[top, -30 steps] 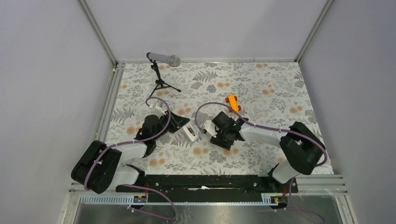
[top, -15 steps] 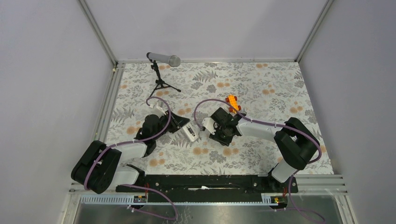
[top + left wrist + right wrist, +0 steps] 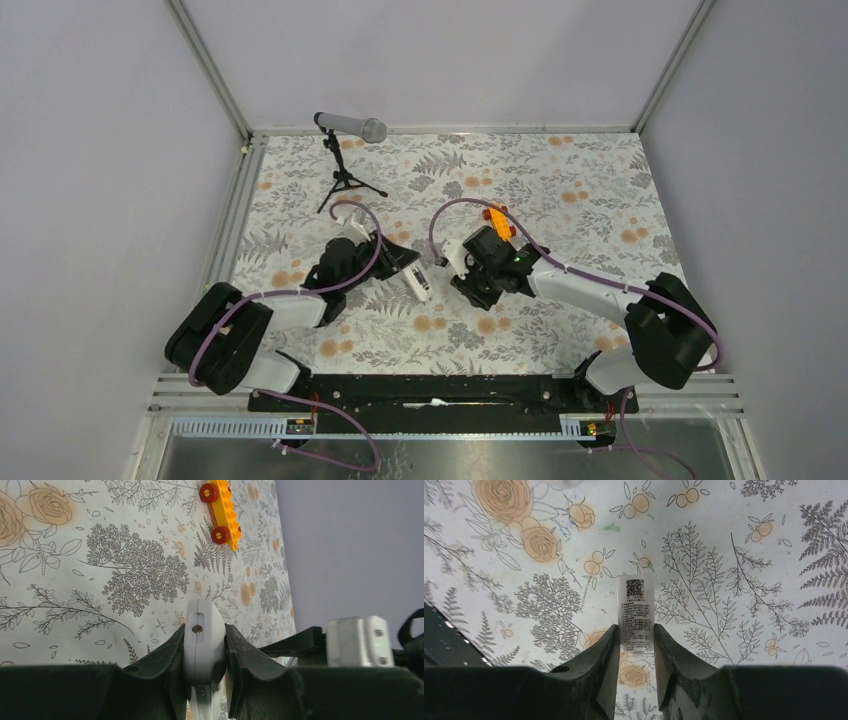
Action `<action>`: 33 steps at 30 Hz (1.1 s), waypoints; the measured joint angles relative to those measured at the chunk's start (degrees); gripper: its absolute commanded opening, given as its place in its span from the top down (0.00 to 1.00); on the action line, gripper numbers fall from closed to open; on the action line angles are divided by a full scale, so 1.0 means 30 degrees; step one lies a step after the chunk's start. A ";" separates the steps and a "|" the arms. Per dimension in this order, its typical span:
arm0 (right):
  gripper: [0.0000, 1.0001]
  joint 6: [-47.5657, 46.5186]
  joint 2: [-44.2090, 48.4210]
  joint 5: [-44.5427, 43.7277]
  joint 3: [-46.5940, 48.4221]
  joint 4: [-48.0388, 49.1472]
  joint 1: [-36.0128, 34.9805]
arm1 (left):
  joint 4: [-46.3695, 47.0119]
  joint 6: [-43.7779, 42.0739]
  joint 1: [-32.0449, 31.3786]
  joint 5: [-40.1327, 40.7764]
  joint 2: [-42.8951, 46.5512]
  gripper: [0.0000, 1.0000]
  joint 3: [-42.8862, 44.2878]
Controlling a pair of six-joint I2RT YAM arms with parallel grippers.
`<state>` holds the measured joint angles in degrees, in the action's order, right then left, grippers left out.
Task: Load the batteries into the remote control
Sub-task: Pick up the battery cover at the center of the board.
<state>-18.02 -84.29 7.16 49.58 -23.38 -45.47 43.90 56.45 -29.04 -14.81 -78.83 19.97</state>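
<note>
My left gripper [image 3: 204, 632] is shut on the remote control [image 3: 202, 640], held edge-on with its rounded white end and a small hole facing the camera. In the top view the remote [image 3: 419, 283] sticks out of the left gripper [image 3: 404, 268] near the table's middle. My right gripper [image 3: 636, 632] is shut on the small flat white cover piece [image 3: 636, 612], which has printed text and a QR code; its fingers press both long edges just above the cloth. In the top view the right gripper [image 3: 462, 268] is just right of the remote. The batteries are not visible.
An orange toy car [image 3: 497, 220] with red wheels sits just beyond the right gripper and also shows in the left wrist view [image 3: 220, 511]. A microphone on a small tripod [image 3: 345, 128] stands at the back left. The floral cloth [image 3: 580, 190] covers the table.
The left gripper has shifted right with the remote. The right gripper has risen a little.
</note>
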 measured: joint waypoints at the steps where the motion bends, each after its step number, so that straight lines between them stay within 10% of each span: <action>1: 0.70 0.0306 0.0175 0.0007 0.0000 0.0036 0.0007 | -0.0007 -0.0029 -0.0109 0.0058 -0.0233 1.00 0.0131; 33: 0.68 1.0193 0.0255 -0.0707 0.0248 0.3832 0.0022 | -0.0036 -0.1137 -0.3359 0.1953 -0.4189 1.00 0.3096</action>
<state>12.56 -83.53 5.04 50.33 -11.88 -45.41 43.79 53.04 -39.11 -8.95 -91.39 29.26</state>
